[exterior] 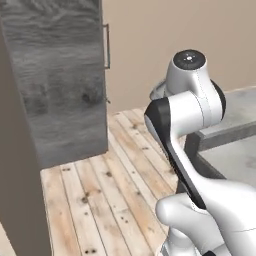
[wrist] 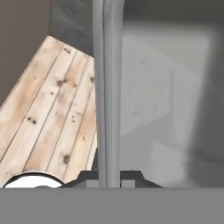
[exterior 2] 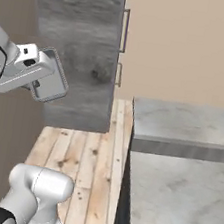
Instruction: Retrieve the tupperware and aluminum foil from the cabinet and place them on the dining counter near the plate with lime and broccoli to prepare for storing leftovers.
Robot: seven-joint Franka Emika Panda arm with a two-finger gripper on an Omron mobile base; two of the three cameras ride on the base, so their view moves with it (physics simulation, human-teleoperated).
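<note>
Currently carrying the tupperware: gripper (wrist: 108,177) sits well away from the door's handles, jaws holding the tupperware; foil unseen; next move is to bring the tupperware to the dining counter.

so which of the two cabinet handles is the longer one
The upper handle on the grey cabinet; the lower handle beneath it is plainly shorter.
</note>
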